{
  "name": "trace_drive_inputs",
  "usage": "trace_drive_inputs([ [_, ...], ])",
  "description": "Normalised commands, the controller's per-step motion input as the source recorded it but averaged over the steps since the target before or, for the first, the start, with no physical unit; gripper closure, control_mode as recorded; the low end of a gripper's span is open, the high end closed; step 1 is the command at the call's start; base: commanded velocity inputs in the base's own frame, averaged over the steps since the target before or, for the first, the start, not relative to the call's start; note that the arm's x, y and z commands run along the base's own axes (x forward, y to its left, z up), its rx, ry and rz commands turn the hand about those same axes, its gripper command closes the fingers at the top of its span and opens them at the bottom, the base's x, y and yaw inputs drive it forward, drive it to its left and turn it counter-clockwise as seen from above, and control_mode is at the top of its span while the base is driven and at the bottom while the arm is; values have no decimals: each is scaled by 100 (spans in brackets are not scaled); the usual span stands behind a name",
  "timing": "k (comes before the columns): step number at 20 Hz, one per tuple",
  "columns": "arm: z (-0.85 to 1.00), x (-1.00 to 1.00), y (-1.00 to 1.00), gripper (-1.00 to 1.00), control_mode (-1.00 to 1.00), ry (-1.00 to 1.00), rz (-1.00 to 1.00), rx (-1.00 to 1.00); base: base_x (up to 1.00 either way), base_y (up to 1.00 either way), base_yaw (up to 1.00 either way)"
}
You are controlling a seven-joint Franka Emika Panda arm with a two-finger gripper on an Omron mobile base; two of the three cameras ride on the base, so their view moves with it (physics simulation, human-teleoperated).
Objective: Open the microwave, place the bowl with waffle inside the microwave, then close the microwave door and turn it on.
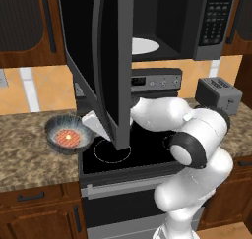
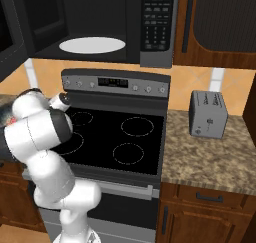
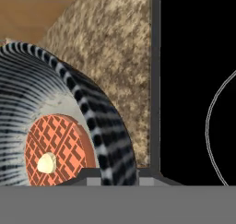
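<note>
Microwave door (image 1: 98, 61) hung wide open, white turntable (image 2: 92, 45) visible inside; bowl (image 1: 69, 134) with waffle (image 3: 57, 149) raised above the counter (image 1: 29, 159) just left of the stove (image 2: 120, 137); gripper (image 3: 113, 177) at the bowl's rim, fingers narrowly apart, seemingly pinching it; grip not certain.

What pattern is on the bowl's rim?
Black-and-pale radial stripes on the bowl, clearest in the hand view.

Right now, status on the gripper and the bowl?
Gripper closed on bowl rim. Waffle inside, bowl above counter. Microwave door open, overhanging stove.
</note>
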Motion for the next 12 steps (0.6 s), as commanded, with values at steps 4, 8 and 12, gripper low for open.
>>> trace_drive_inputs([
  [4,81,-26,-100,100,-100,0,-19,0,0,0,0],
  [8,99,-23,-100,100,-100,0,-16,0,0,0,0],
  [12,100,-36,-100,100,-100,0,-15,-2,0,0,0],
])
